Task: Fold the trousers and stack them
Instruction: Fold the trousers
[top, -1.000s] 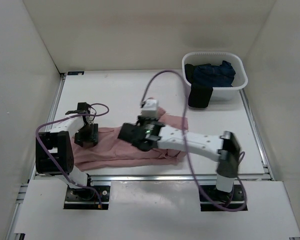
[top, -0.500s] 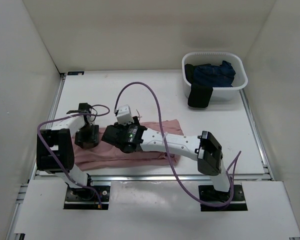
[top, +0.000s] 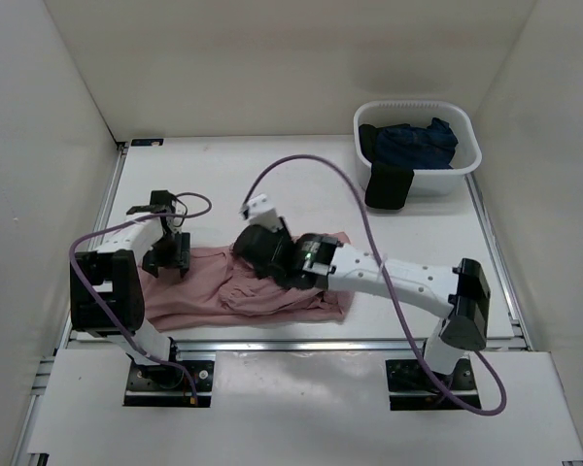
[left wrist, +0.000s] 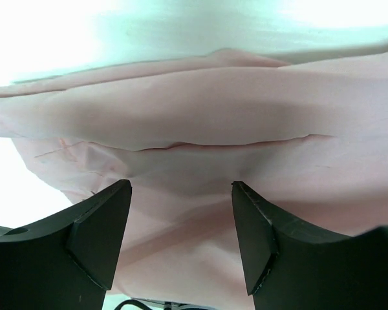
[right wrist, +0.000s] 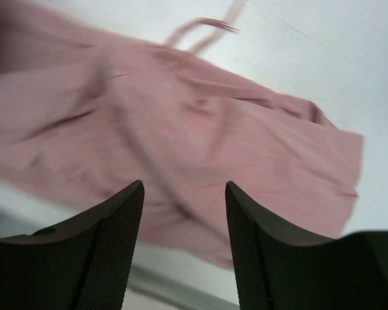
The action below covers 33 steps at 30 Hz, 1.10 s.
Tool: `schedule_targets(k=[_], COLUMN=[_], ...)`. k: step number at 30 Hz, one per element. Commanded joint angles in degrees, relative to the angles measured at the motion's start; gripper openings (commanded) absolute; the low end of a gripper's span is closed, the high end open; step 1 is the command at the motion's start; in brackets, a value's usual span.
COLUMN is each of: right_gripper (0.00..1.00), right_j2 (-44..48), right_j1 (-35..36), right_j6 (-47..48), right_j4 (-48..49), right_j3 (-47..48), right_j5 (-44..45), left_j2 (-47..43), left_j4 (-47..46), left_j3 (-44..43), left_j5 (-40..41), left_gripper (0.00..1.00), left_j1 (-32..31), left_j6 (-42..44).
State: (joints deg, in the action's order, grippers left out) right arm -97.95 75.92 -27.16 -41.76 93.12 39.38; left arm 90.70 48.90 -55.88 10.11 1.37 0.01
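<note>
White table, left gripper and right gripper parted, empty, low over trousers

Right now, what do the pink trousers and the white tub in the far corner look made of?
The trousers: thin matte cloth, perhaps cotton-like; it lies limp with soft creases. The tub: probably moulded plastic, smooth white, with rigid walls and a rim.

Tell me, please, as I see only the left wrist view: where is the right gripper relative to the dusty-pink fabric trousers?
Observer: The right gripper is open over the middle of the dusty-pink fabric trousers, gripping nothing.
Operator: What else is on the table?
Observer: A white plastic basket stands at the far right, holding a dark navy garment.
Operator: Anything outside it?
Observer: A black garment hangs over its near rim.
</note>
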Motion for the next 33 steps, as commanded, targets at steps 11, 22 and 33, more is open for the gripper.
schedule_targets(k=[11,22,33], right_gripper=[0.84,0.79,0.0], right_j2=[-6.45,-20.77,-17.2], right_j1=[-7.8,-7.8,-8.33], right_j6=[11.5,14.06,10.64], right_j4=[7.31,-0.67,-1.05], right_j3=[-1.81,10.74,12.26], right_j5=[-11.07,-10.03,-7.04], left_j2=[-3.16,-3.68,-2.63], left_j4=[3.04,2.51,2.51], left_j3=[-4.15,-3.01,-3.01], left_j5=[0.44,0.44,0.44], left_gripper=[0.76,0.76,0.77], left_j1=[-0.22,-0.22,0.3], left_j6=[-0.01,-0.01,-0.01])
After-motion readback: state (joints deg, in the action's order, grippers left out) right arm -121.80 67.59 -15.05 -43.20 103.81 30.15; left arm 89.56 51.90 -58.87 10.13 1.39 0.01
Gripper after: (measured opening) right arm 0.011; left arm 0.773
